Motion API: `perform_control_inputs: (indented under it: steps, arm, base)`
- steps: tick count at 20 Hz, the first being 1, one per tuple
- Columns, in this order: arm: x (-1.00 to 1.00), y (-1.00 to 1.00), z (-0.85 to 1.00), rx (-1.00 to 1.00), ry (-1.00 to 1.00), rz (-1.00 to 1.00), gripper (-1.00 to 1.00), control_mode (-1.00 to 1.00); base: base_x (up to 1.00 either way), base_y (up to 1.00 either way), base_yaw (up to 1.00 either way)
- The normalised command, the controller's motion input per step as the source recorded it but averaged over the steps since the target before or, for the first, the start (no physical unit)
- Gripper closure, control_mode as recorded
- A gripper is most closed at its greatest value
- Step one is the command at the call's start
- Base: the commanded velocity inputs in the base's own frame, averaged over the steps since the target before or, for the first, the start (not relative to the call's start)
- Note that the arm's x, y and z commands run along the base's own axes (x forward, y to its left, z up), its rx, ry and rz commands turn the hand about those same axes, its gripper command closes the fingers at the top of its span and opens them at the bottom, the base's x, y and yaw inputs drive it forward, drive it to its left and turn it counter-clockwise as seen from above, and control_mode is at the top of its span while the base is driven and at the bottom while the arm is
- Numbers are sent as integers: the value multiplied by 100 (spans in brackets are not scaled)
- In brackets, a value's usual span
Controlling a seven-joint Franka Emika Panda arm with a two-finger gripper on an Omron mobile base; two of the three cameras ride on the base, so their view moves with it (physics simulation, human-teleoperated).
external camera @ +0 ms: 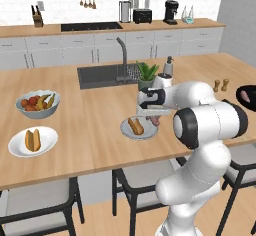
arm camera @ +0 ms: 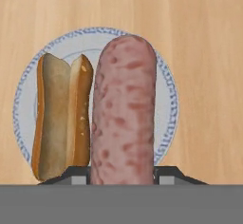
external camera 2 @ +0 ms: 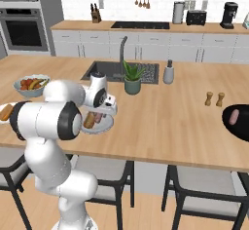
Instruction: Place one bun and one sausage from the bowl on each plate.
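Observation:
My gripper (arm camera: 122, 178) is shut on a pinkish-brown sausage (arm camera: 124, 123), holding it just over a small blue-rimmed white plate (arm camera: 166, 99). An orange-tan bun (arm camera: 61, 118) lies on that plate, right beside the sausage. From the base, the same plate (external camera: 125, 130) sits near the counter's front edge under the gripper (external camera: 154, 117), with the bun (external camera: 135, 125) on it. A second plate (external camera: 15, 147) at the far left carries a bun (external camera: 33, 140). The black bowl (external camera 2: 240, 129) at the right edge holds another sausage (external camera 2: 234, 116).
A pale fruit bowl (external camera: 37, 111) stands behind the left plate. A potted plant (external camera: 146, 75), a soap dispenser (external camera: 167, 66) and the sink (external camera: 100, 75) lie behind the gripper. Salt and pepper shakers (external camera 2: 214, 99) stand near the black bowl. Stools sit below the counter's front edge.

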Motion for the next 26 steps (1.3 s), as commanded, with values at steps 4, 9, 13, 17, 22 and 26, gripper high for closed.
perform_control_inputs:
  steps: [4, 9, 13, 17, 22, 26]
  arm:
    - [6, 12, -44, 0, 0, 0, 100, -100]
    - [3, 0, -39, 0, 0, 0, 100, -100]
    - [14, 0, -11, 1, 0, 0, 100, -100]
    - [19, 1, 0, 0, -2, 0, -100, -100]
    - [7, 0, 0, 0, 0, 0, -100, -100]
    - [1, 0, 2, 0, 0, 0, -100, -100]
  base:
    - [0, 0, 0]
    - [0, 0, 0]
    - [0, 0, 0]
    - [0, 0, 0]
    - [0, 0, 0]
    - [0, 0, 0]
